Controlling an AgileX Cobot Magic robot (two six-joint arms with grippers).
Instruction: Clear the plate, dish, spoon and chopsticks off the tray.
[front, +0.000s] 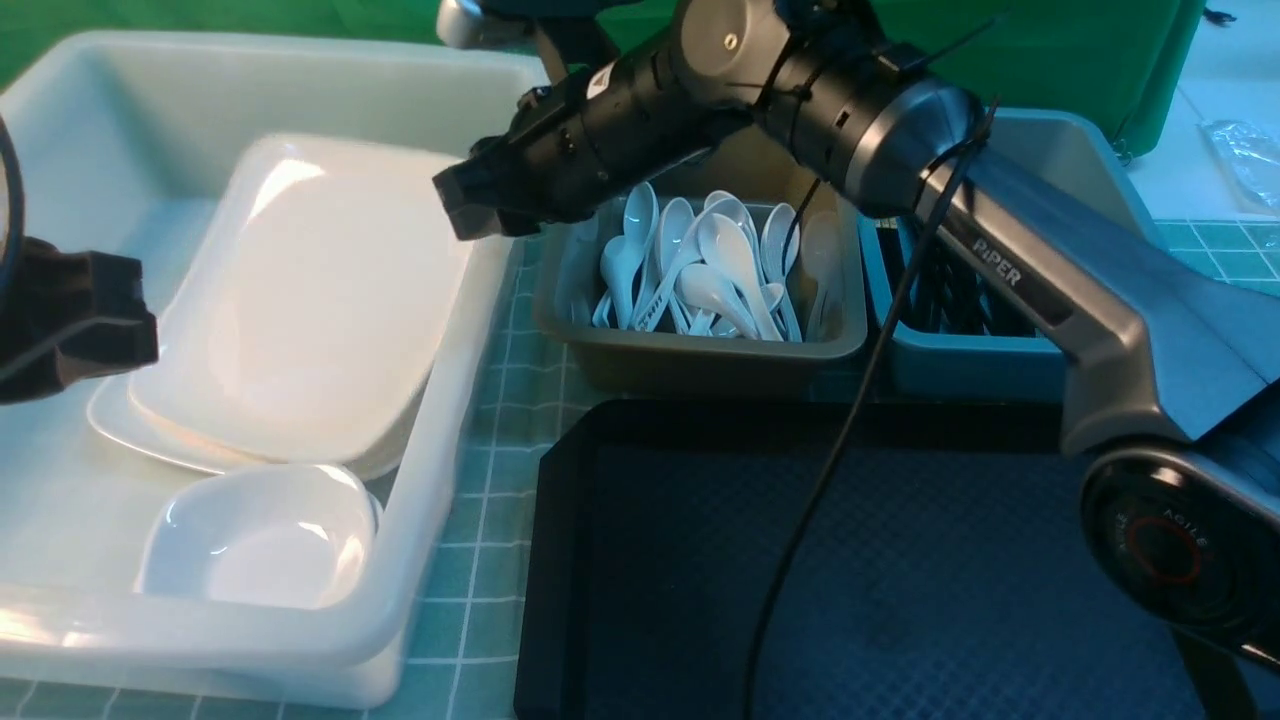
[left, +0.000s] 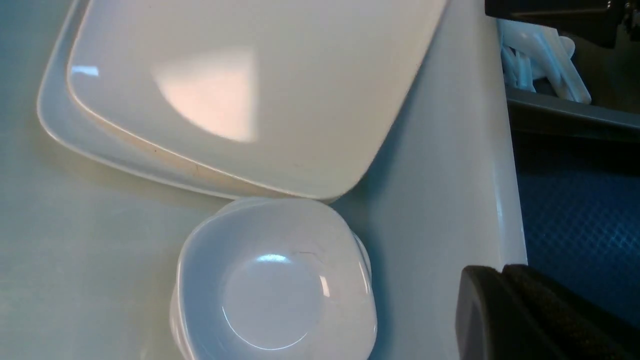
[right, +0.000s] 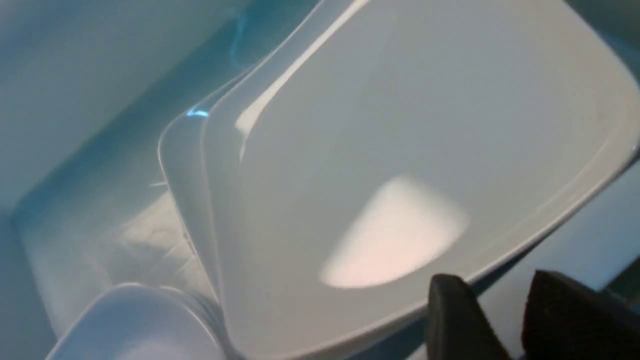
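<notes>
The top white plate (front: 310, 300) (left: 250, 90) (right: 400, 150) lies tilted on another plate inside the white tub (front: 440, 480), its right edge up near the tub wall. Small white dishes (front: 260, 535) (left: 275, 285) (right: 130, 320) sit stacked in front of it. My right gripper (front: 462, 205) (right: 505, 300) hangs open just past the plate's right rim, nothing between its fingers. My left gripper (front: 100, 320) (left: 500, 275) is shut and empty above the tub. The black tray (front: 900, 560) (left: 580, 215) shows a bare floor. White spoons (front: 700, 270) fill a grey tub.
The grey tub (front: 700, 355) stands behind the tray. Beside it a blue tub (front: 960, 365) holds dark thin sticks that look like chopsticks. My right arm (front: 1000, 250) crosses above both tubs. A green gridded mat (front: 490, 420) covers the table between white tub and tray.
</notes>
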